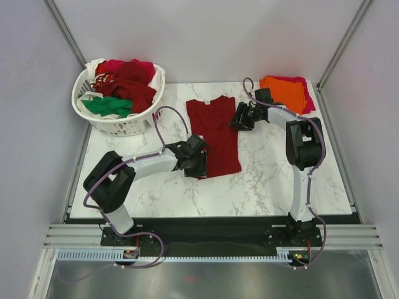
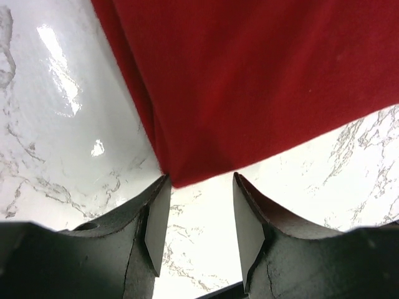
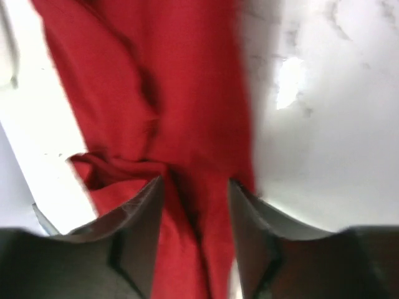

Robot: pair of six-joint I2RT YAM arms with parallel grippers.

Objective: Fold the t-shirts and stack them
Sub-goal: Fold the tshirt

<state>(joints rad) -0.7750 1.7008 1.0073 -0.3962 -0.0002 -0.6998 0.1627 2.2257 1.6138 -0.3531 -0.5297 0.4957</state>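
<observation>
At table (image 1: 274, 168) centre, red shirt (image 1: 215, 134) lay flat. Left gripper (image 2: 199, 182) gaped empty at hem corner; right gripper (image 3: 195, 184) spread open over rumpled shoulder. Cloth looked soft, light, limp: likely best pinched at corners.

Left arm (image 1: 149, 163) and right arm (image 1: 282, 114) reach inward, jaws parted.

My marble table (image 1: 268, 180) carries a dark red t-shirt (image 1: 215, 134), its lower corner just ahead of my left gripper (image 2: 198, 184), its upper part beneath my right gripper (image 3: 194, 187). A white basket (image 1: 128, 128) stands well beyond the left gripper. An orange-on-magenta stack (image 1: 285, 93) lies near the right gripper, off to its right.
</observation>
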